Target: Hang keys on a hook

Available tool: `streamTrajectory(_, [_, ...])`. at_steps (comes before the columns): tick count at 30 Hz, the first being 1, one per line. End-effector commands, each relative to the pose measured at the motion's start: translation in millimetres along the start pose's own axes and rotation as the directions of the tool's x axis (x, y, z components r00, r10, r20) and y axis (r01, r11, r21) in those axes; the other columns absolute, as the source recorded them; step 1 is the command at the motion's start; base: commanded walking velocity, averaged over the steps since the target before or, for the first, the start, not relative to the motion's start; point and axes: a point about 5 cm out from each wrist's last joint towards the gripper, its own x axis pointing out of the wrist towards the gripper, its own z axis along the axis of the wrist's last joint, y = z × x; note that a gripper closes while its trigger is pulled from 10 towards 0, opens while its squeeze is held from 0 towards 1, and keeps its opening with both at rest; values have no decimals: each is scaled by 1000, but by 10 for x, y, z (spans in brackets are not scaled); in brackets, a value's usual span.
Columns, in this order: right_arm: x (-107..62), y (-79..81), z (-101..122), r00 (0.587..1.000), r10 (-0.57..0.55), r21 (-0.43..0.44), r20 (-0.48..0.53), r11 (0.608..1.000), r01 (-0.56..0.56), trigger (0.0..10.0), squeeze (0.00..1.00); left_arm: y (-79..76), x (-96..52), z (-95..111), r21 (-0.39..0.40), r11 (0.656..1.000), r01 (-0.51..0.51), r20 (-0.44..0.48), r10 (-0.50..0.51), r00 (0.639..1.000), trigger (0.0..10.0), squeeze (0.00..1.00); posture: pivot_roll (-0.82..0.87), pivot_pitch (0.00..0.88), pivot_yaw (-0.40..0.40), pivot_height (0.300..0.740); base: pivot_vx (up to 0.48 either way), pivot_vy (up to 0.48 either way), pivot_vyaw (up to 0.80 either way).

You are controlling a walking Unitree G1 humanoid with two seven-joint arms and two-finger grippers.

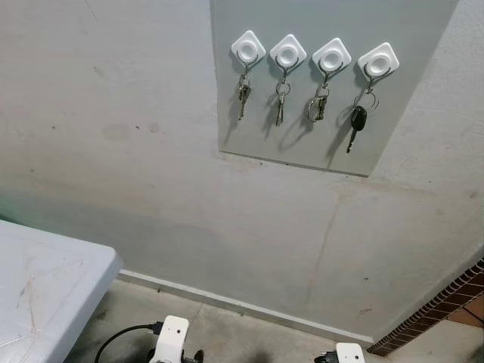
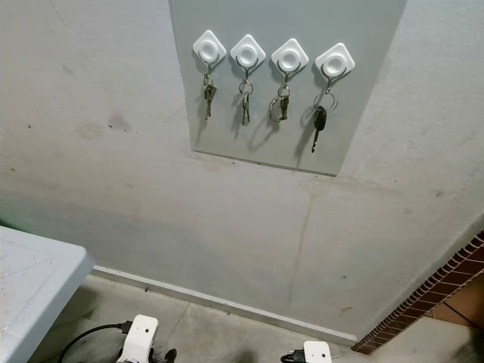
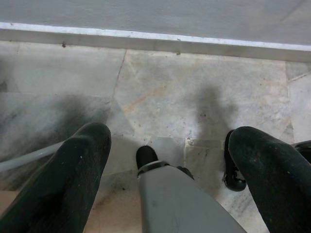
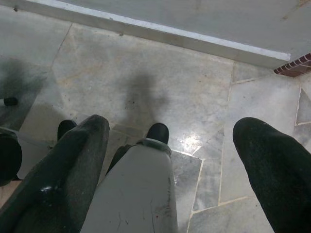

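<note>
Keys, four sets, each dangling from its own white diamond-shaped plastic hook on a pale grey rectangular wall panel: small silver bunch [image 1: 243,94] on the first hook [image 1: 248,48], slim silver pair [image 1: 280,103] on the second hook [image 1: 287,52], chunkier ringed silver bunch [image 1: 318,105] on the third hook [image 1: 331,56], black-headed car key [image 1: 357,123] on the fourth hook [image 1: 377,60]. No spare hook visible; every one occupied. Judged from that, task done or nearly so, with nothing left to hang as far as visible.

Left gripper [image 3: 170,160] hanging low over the grey marble floor tiles [image 3: 194,92], long black fingers [image 3: 73,179] spread wide, nothing between them. Right gripper [image 4: 170,165] likewise down by the floor, fingers [image 4: 272,165] splayed apart, holding nothing. Both well apart from the panel.

Around: stained grey plaster wall [image 1: 113,151], white skirting strip [image 1: 227,302] along its foot, corner of a white plastic folding table [image 1: 45,287] at left, red brick edging [image 1: 446,310] at right, black cable [image 1: 125,336] near the left arm. Nothing standing between grippers and hooks.
</note>
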Motion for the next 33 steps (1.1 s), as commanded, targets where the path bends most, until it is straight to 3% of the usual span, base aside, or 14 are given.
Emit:
streamTrajectory(1, [6,9,14,1000,4,11,1,1000,-4,10000,0,19,-2,2,-9,1000,-4,0,4,1000,10000,0,90,0,6,740,0,0,0])
streamTrajectory(16, [-14,-28,-44,1000,-14,31,-15,999,14,10000,0,16,2,11,4,1000,2,-5,-2,1000,10000,0,90,0,11,740,0,0,0])
streamTrajectory(33, [-14,-33,-42,1000,-21,65,-11,998,22,10000,0,-11,9,24,-20,1000,10,0,-10,1000,10000,0,87,2,14,740,0,-435,0])
